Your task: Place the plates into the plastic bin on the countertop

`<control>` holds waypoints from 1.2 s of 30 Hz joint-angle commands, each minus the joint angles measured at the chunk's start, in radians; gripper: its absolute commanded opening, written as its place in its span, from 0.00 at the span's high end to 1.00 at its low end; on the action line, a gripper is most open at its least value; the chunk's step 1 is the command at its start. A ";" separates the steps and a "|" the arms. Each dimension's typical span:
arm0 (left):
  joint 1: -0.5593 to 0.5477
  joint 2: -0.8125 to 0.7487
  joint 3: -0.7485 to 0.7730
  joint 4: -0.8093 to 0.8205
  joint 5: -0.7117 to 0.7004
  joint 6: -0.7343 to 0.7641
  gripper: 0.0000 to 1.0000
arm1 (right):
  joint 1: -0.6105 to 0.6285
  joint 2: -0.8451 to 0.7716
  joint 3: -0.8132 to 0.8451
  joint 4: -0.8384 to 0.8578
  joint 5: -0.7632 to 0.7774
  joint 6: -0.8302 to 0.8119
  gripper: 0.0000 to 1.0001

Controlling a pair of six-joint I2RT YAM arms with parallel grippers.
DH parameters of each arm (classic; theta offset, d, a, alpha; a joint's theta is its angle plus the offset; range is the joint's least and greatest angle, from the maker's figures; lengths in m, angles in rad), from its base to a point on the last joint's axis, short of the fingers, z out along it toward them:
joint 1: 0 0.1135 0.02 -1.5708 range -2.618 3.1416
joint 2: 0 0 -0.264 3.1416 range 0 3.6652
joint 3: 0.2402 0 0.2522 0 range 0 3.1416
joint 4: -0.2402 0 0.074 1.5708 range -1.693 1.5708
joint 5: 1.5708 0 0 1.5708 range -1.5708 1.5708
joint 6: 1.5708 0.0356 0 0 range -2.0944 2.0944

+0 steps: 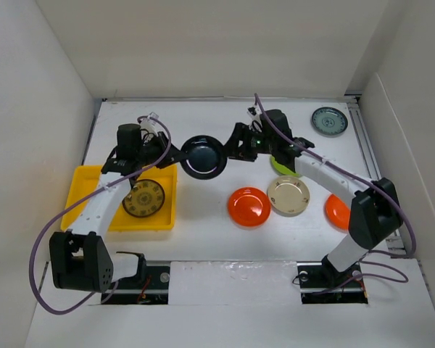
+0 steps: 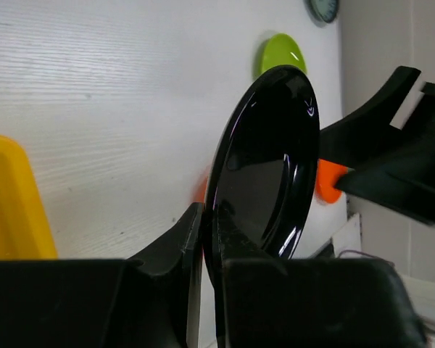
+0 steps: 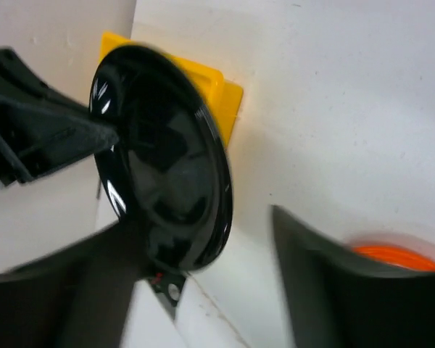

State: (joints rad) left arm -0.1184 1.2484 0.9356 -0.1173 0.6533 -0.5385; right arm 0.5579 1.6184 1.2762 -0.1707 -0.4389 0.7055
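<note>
My left gripper (image 1: 177, 154) (image 2: 209, 210) is shut on the left rim of the black plate (image 1: 203, 157) (image 2: 268, 152) and holds it in the air above the countertop (image 1: 203, 232), just right of the yellow bin (image 1: 87, 190) (image 2: 7, 196). My right gripper (image 1: 230, 148) (image 3: 206, 217) is open at the plate's right rim, its jaws wide apart, and the black plate (image 3: 163, 152) shows beside its left finger. One brown-gold plate (image 1: 143, 198) lies in the bin. The lime green plate (image 1: 281, 168) (image 2: 281, 52) is partly hidden under my right arm.
On the countertop lie an orange plate (image 1: 249, 206), a beige plate (image 1: 288, 195), a second orange plate (image 1: 336, 212) partly under my right arm, and a grey-teal plate (image 1: 328, 121) at the back right. White walls stand on three sides.
</note>
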 commanded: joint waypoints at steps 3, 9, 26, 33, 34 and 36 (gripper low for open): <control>0.020 -0.111 0.028 -0.108 -0.262 -0.038 1.00 | 0.010 -0.061 -0.038 0.048 0.102 0.011 0.00; 0.078 -0.377 -0.081 -0.327 -0.759 -0.261 1.00 | 0.050 -0.233 -0.170 -0.062 0.350 -0.041 0.00; 0.089 -0.512 -0.380 -0.419 -1.014 -0.594 1.00 | 0.174 -0.796 -0.495 -0.130 0.328 0.042 0.00; 0.089 -0.580 -0.380 -0.441 -1.046 -0.606 0.01 | 0.183 -0.894 -0.515 -0.200 0.351 0.043 0.00; 0.089 -0.580 -0.380 -0.441 -1.034 -0.606 0.00 | 0.183 -0.894 -0.515 -0.222 0.351 0.043 0.00; 0.089 -0.580 -0.370 -0.418 -0.991 -0.548 0.00 | 0.183 -0.922 -0.515 -0.249 0.361 0.043 0.00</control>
State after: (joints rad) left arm -0.0307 0.6712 0.5503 -0.5568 -0.3485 -1.1152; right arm 0.7288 0.7284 0.7670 -0.3717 -0.1059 0.7460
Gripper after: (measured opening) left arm 0.994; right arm 0.999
